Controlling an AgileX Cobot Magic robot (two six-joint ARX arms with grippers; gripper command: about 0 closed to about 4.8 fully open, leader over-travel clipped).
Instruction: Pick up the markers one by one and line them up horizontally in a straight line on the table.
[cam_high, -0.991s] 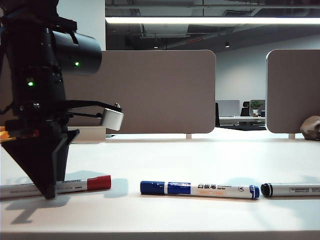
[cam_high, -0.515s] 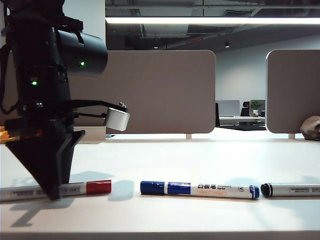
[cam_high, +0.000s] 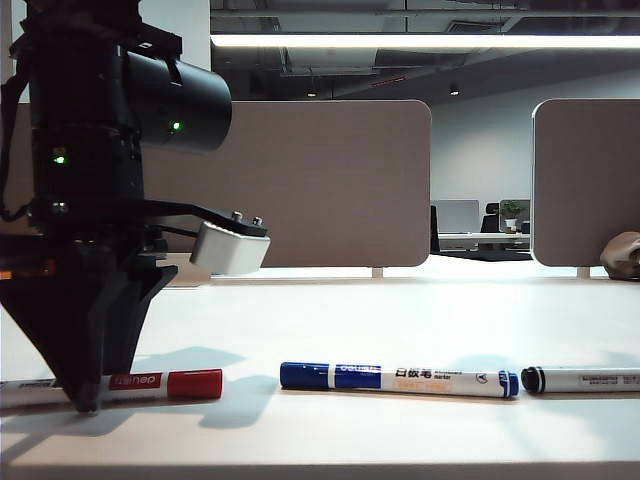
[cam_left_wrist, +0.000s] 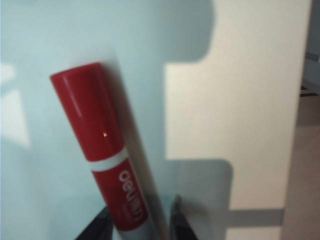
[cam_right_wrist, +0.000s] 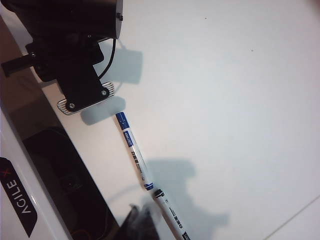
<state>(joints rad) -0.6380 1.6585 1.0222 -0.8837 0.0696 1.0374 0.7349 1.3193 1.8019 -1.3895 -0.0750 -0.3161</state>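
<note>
Exterior view had my left end effector (cam_high: 85, 400) down at the table (cam_high: 420, 320) on the left side, fingertips at the surface and straddling the red marker (cam_high: 165, 383), whose red cap stuck out toward the middle. The left wrist view (cam_left_wrist: 140, 222) showed it plainly: the red barrel (cam_left_wrist: 102, 150) ran between the two dark fingertips, which stood part open around it, not yet closed on it. The blue marker (cam_high: 400, 379) lay flat near the centre and the black marker (cam_high: 580, 379) just beyond it to the right, ends nearly touching, the two roughly end to end. The right wrist view picked up that same pair, blue (cam_right_wrist: 132, 150) and black (cam_right_wrist: 170, 215), from above. My right end effector (cam_right_wrist: 137, 220) was parked off to the side, its fingers pressed together on nothing that I could see. I judged this the placing or straightening of the red marker, the last piece of the row. The next move called for checking that the red one sat level with the other two, then closing the fingers on it gently so it would not roll or swing out of line.
</note>
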